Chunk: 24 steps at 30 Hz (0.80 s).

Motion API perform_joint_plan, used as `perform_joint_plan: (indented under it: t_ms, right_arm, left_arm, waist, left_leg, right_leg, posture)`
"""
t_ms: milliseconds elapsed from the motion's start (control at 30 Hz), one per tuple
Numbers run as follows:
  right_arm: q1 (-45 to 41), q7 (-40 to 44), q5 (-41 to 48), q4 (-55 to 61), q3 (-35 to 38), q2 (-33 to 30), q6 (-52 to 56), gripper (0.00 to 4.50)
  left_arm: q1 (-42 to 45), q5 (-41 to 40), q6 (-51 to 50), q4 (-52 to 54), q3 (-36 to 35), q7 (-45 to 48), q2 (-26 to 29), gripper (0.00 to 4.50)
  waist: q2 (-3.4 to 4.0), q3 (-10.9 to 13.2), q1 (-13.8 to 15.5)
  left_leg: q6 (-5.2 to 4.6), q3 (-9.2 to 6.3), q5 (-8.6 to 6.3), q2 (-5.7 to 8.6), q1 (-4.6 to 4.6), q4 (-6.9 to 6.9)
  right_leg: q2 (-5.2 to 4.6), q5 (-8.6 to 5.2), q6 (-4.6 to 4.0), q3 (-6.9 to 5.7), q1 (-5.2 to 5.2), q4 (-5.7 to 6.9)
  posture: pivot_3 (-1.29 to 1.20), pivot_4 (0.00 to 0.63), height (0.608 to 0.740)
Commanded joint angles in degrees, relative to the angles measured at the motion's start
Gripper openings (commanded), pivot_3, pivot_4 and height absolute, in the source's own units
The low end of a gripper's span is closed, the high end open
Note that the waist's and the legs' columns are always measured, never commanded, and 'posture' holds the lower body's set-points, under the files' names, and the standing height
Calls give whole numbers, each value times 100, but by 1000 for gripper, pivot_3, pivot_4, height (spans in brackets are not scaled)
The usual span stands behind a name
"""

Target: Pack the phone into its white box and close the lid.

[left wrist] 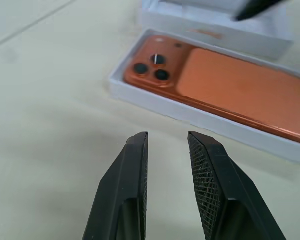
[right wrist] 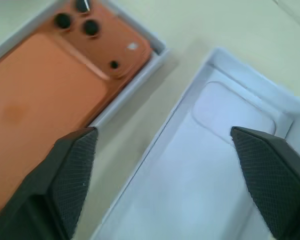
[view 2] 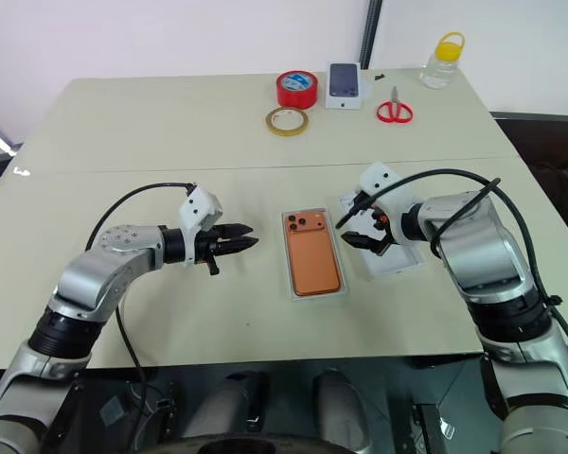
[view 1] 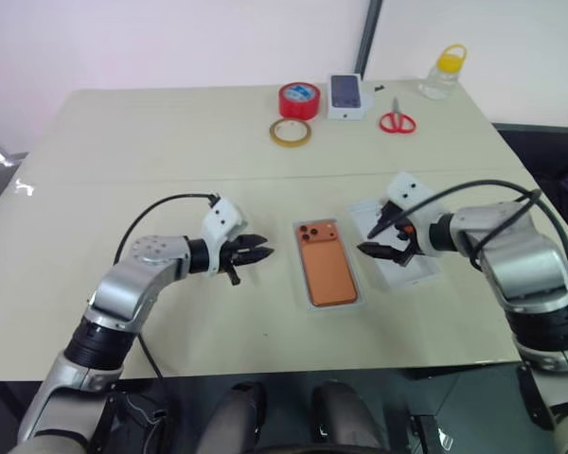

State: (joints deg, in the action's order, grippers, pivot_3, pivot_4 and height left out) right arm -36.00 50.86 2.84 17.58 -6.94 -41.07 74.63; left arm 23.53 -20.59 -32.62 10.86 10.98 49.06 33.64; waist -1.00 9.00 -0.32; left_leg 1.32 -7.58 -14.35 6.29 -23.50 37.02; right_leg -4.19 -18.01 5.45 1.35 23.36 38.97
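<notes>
The copper-orange phone (view 1: 327, 268) lies back up inside the white box (view 1: 300, 276) at the middle of the table, its three lenses at the far corner. Just right of the box sits the lid (view 1: 409, 272), hollow side up, with a thin white insert (right wrist: 225, 107) lying in it. My right gripper (view 1: 368, 240) hovers over the lid's near-left part, jaws wide open and holding nothing. My left gripper (view 1: 265, 253) is left of the box, a short way off, pointing at it. Its fingers (left wrist: 135, 165) stand a narrow gap apart with nothing between them.
Along the table's far edge are a red tape roll (view 1: 299, 99), a yellowish tape ring (view 1: 291, 131), a small white box with a printed phone picture (view 1: 347, 96), red scissors (view 1: 397, 121) and a clear bottle with a yellow cap (view 1: 442, 73).
</notes>
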Motion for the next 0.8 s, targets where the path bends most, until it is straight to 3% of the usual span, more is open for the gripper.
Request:
perform_joint_plan:
  t_ms: [33, 433, 533, 733, 767, 800]
  right_arm:
    - [-195, -334, 325, -85, 434, 206, 935, 4316]
    - [-287, -1328, 828, -201, 209, 544, 1753, 4316]
    - [-311, -1489, 979, -225, 112, 599, 1787, 3523]
    - [-315, -1854, 1257, -292, 81, 692, 1787, 383]
    - [-347, -1953, 1285, -331, 145, 719, 1787, 45]
    - [-389, -2046, 1320, -381, 226, 742, 1787, 45]
  left_arm:
    - [-195, 7, 485, 385, 9, 366, 102, 1316]
    - [-635, -120, 648, 756, -41, 990, 344, 1316]
    - [-692, -96, 678, 792, -48, 1035, 368, 1316]
    - [-729, -28, 738, 777, -40, 989, 341, 1316]
    - [-751, -28, 744, 788, -56, 971, 339, 1316]
    - [-775, -32, 750, 801, -74, 954, 338, 1316]
  waist:
    - [0, 0, 19]
    - [7, 3, -56]
    - [9, 3, -53]
    - [8, 3, -42]
    - [8, 3, -50]
    - [8, 3, -62]
  left_leg:
    - [-3, 1, -2, 3, -1, -1]
    - [-7, 2, -4, 1, -1, -2]
    - [-7, 2, -3, 1, -1, -2]
    - [-7, 2, -4, 2, -1, -2]
    - [-7, 2, -4, 1, -1, -2]
    - [-8, 2, -4, 1, -1, -1]
  right_leg:
    - [-3, 0, 0, 1, -1, -4]
    - [-1, 0, 0, 1, 2, 1]
    - [-1, 0, 0, 1, 2, 2]
    - [-2, 0, 0, 1, 1, 2]
    - [-2, 0, 0, 1, 1, 2]
    - [-1, 0, 0, 1, 1, 2]
  posture:
    - [0, 150, 740]
    - [0, 150, 740]
    - [0, 150, 740]
    - [0, 150, 740]
    - [0, 150, 740]
    - [0, 150, 740]
